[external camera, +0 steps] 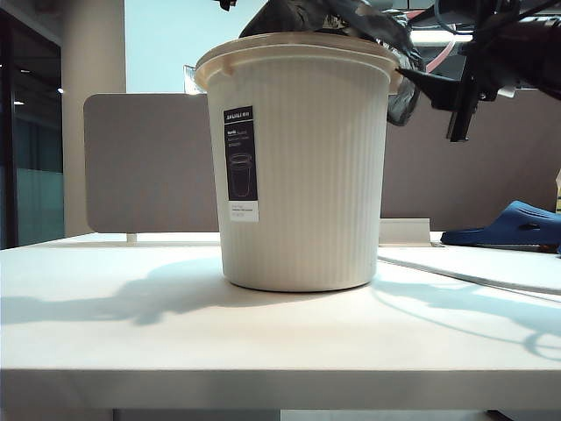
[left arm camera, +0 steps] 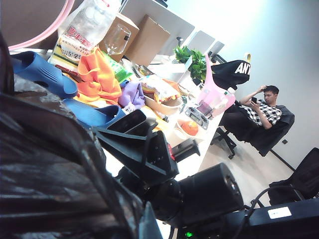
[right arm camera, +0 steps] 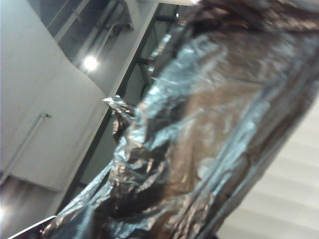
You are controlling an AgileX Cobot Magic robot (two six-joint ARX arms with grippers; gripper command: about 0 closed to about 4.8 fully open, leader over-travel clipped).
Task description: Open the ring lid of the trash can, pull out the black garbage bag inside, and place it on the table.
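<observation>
The black garbage bag [external camera: 351, 22] bulges above the rim of the trash can [external camera: 302, 167], which stands on the table [external camera: 175, 333]. The right gripper [external camera: 438, 88] sits beside the rim at the bag – its finger state I cannot tell. The left gripper is clamped shut, out of sight.

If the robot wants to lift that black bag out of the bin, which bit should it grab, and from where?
Probably the crumpled part of the black bag that bulges above the bin rim on the right side, coming from above and the right, where the right claw already is. The rest sits hidden inside the bin, and the loose folds there give thin plastic to pinch. The left claw is not clearly seen.
</observation>
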